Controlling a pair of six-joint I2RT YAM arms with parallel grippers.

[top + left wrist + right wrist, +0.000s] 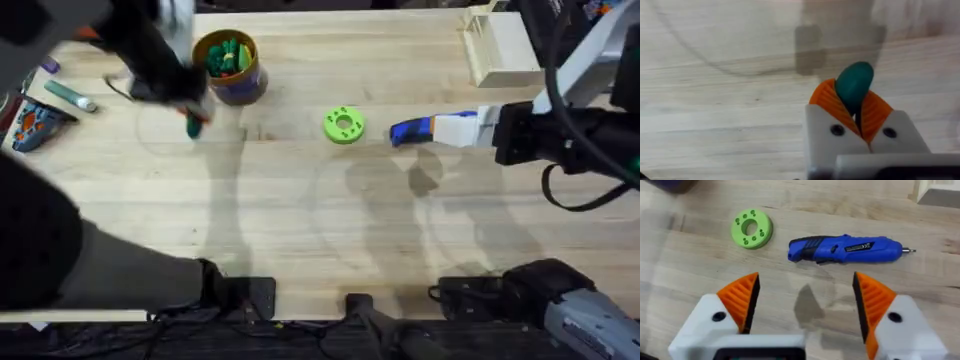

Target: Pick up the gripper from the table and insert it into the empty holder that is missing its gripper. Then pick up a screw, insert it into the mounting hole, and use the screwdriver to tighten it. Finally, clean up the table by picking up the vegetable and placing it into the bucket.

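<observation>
Left gripper point(856, 111) pinches the vegetable point(854, 86) by one end, lifted beside the bucket point(226, 66). Right gripper point(805, 305) hangs wide open above the screwdriver point(845, 248). Risk: the smooth oval could squirt from the shallow pinch, missing the rim.

text: none legible | screwdriver point(847, 249): black label strip on blue body, print too small to read
</observation>
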